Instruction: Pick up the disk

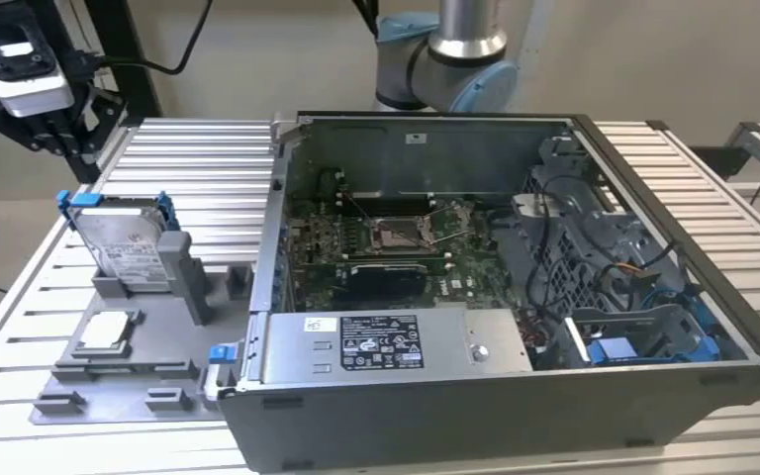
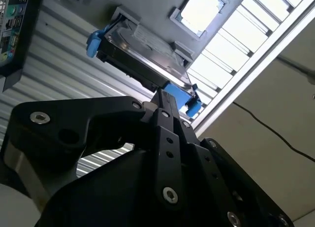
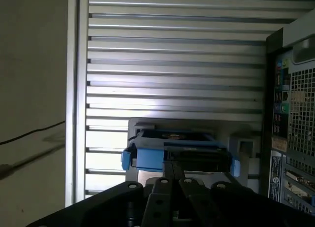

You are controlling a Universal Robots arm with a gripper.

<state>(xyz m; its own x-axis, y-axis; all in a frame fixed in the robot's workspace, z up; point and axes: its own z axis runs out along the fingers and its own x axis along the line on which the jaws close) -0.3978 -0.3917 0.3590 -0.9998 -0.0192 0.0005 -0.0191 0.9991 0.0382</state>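
Jaws: black matt metal, pressed together, empty, upper left of the exterior view, above the disk (image 1: 127, 240). Disk is a flat silver-grey rectangle, white label, blue plastic frame, on edge in grey moulded holder (image 1: 123, 386), ribbed aluminium worktop (image 1: 189, 163).

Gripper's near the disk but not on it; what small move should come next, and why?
Probably ease the gripper down toward the disk: in the exterior view it hangs above the disk, clearly apart from it, while the disk stands upright in the grey holder.
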